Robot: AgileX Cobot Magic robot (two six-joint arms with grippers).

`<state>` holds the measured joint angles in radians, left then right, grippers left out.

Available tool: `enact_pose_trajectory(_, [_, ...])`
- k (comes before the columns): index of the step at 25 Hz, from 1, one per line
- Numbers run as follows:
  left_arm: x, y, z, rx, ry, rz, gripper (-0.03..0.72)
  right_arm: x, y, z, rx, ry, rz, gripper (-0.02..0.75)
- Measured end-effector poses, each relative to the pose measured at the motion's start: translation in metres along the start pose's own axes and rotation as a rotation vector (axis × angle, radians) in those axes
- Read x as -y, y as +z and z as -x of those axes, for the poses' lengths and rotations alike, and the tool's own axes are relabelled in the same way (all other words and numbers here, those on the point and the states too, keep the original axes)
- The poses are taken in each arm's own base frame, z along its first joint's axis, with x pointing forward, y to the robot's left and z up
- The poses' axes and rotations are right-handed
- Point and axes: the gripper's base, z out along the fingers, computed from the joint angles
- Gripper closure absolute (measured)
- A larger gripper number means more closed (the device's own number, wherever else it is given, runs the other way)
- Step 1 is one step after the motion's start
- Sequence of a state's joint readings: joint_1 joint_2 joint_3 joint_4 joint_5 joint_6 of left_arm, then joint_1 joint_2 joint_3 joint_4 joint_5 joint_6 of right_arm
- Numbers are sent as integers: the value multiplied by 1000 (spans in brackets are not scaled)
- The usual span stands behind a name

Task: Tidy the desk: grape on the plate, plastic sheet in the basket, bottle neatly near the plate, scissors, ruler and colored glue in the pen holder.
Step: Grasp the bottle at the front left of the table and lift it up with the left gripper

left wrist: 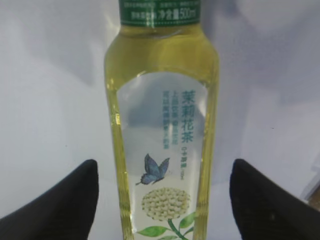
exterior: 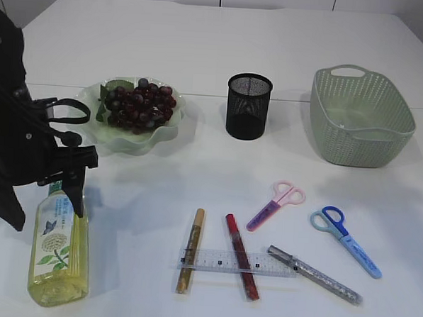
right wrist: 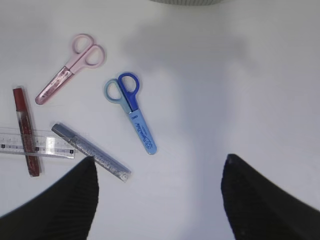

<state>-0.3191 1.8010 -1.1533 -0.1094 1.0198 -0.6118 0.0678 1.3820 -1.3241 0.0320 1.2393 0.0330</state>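
The left gripper (left wrist: 162, 200), fingers (left wrist: 60, 205) spread wide to either side of the clear plastic bottle of yellow-green tea (exterior: 60, 250) without touching it, hovers over the bottle lying flat at the table's (exterior: 203, 44) front left, just before the wavy pale-green plate (exterior: 167, 131) of dark red grapes (exterior: 138, 105); a sound grasp would centre on the labelled waist before closing. Rightward lie the gold, red and silver glue sticks, the clear ruler (exterior: 238, 262) and the pink and blue scissors, near the black mesh pen holder (exterior: 248, 107) and green woven basket (exterior: 363, 117). The right gripper (right wrist: 160, 200) hangs open and empty above bare table beside the blue scissors (right wrist: 131, 110).
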Motion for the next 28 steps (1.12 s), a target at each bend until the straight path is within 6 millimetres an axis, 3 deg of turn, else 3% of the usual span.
enact_pose_trajectory(28, [5, 61, 17, -44, -17, 55, 101, 0, 0, 0, 0, -1, 2, 146])
